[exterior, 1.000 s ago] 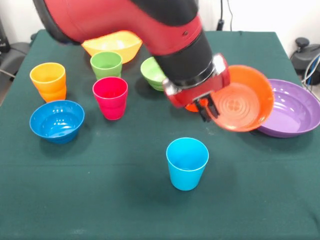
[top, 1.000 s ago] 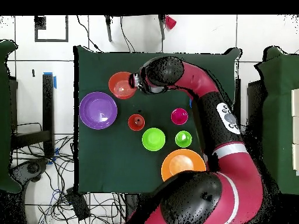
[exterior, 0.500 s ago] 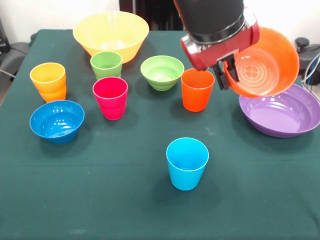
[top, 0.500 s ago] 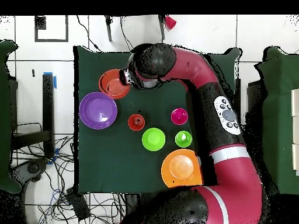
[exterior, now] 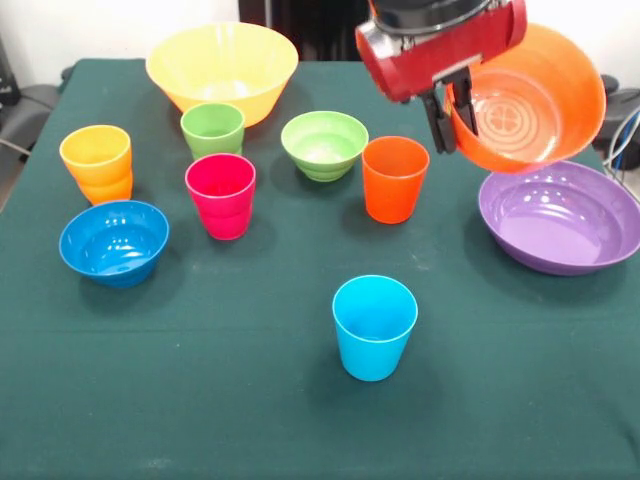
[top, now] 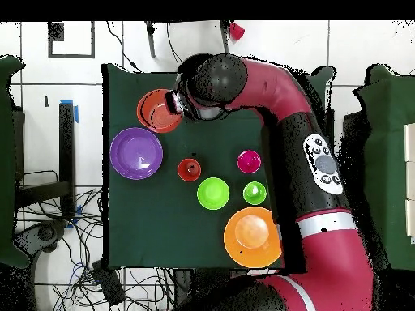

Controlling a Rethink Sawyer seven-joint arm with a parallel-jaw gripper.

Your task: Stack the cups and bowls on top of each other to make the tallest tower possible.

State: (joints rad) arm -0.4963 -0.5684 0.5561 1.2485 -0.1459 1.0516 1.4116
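Note:
My gripper (exterior: 452, 122) is shut on the rim of the smaller orange bowl (exterior: 530, 100) and holds it tilted in the air, high beside the near edge of the wide purple bowl (exterior: 560, 215). In the overhead view the gripper (top: 174, 104) holds the orange bowl (top: 158, 111) beside the purple bowl (top: 136, 152). An orange cup (exterior: 395, 178) stands left of the purple bowl. A light blue cup (exterior: 374, 326) stands alone near the front. Nothing is stacked on the purple bowl.
On the green table (exterior: 250, 420) stand a light green bowl (exterior: 323, 143), a green cup (exterior: 212, 130), a large yellow bowl (exterior: 222, 70), a magenta cup (exterior: 220, 195), a yellow-orange cup (exterior: 97, 162) and a blue bowl (exterior: 113, 240).
The gripper has risen with the orange bowl and moved right in the front view, from low beside the purple bowl to high beside its near edge. The arm no longer covers the back cups.

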